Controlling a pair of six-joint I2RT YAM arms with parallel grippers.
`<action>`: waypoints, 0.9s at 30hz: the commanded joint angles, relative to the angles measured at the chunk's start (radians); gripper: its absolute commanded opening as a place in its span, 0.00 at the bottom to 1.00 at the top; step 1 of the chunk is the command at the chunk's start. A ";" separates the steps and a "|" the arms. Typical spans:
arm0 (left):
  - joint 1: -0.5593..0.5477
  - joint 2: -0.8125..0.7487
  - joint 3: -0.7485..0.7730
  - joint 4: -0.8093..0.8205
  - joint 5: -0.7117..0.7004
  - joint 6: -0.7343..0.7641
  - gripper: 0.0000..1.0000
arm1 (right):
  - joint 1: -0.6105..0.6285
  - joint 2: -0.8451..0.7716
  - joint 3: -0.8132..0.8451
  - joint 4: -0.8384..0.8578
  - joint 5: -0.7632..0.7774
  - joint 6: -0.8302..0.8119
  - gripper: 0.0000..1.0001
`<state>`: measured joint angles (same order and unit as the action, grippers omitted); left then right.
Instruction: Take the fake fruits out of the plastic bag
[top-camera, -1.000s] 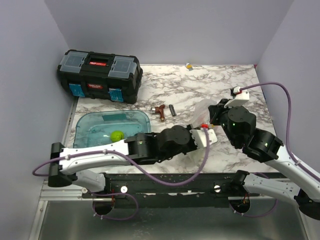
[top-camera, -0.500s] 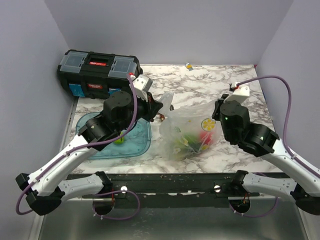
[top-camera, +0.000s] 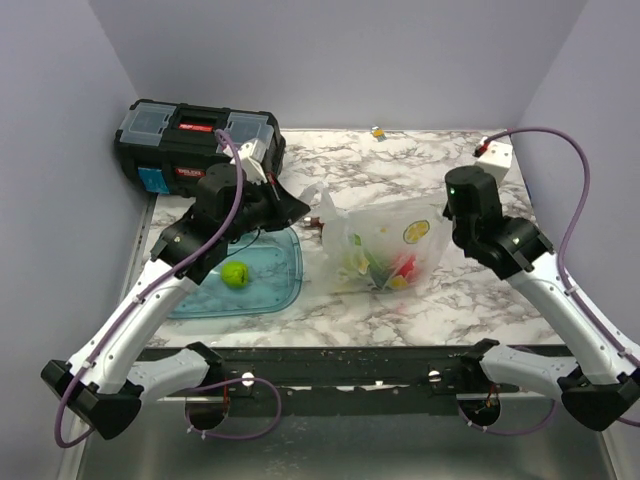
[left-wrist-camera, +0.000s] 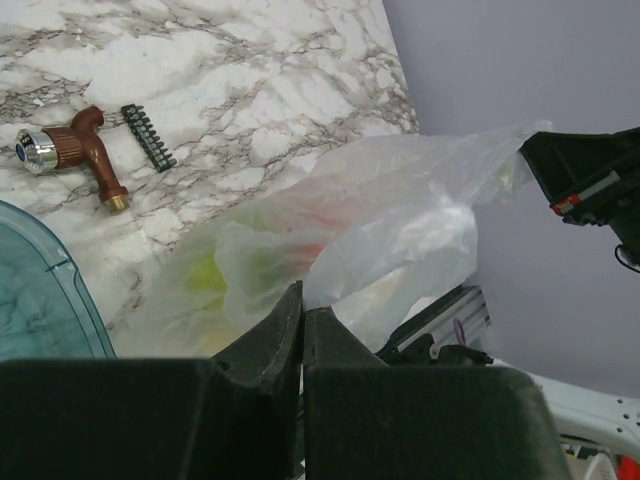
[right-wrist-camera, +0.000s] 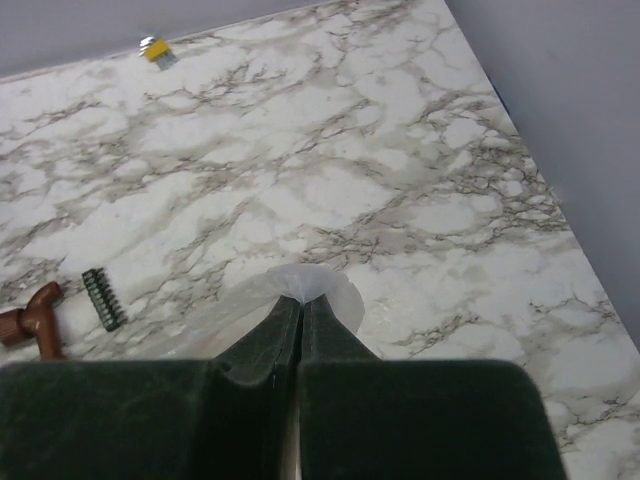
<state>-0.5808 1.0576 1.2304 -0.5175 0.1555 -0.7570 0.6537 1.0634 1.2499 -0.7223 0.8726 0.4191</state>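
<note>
The clear plastic bag (top-camera: 380, 250) hangs stretched between my two grippers above the marble table, mouth upward. Fake fruits sit inside it: a red one (top-camera: 404, 265) and a yellow-green one (top-camera: 356, 264) show through the film. My left gripper (top-camera: 308, 206) is shut on the bag's left top corner; in the left wrist view (left-wrist-camera: 301, 300) the bag (left-wrist-camera: 380, 225) bulges beyond its fingertips. My right gripper (top-camera: 447, 211) is shut on the bag's right top corner; in the right wrist view (right-wrist-camera: 301, 300) a pinch of film (right-wrist-camera: 318, 283) pokes out.
A blue translucent tray (top-camera: 195, 262) at the left holds a lime-green ball (top-camera: 234, 274). A black toolbox (top-camera: 196, 150) stands at the back left. A brown-handled tool (left-wrist-camera: 82, 152) and a bit strip (left-wrist-camera: 148, 138) lie behind the bag. A small yellow item (right-wrist-camera: 156, 50) lies at the far edge.
Both grippers have spread apart with the bag's corners, so the bag now hangs stretched. The left arm swung back and to the left.
</note>
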 joint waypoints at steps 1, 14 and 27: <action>0.038 0.022 0.094 -0.020 -0.058 -0.037 0.00 | -0.149 0.048 0.069 -0.002 -0.094 -0.113 0.01; 0.036 0.647 1.010 -0.367 0.099 0.188 0.00 | -0.150 0.189 0.293 -0.135 -0.209 -0.025 0.01; -0.096 0.313 0.317 -0.037 0.195 0.269 0.00 | -0.149 -0.080 0.168 -0.163 -0.658 0.035 0.01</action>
<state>-0.7158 1.4010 1.6985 -0.6140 0.3016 -0.4946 0.5064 1.0546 1.4723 -0.8566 0.4728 0.4213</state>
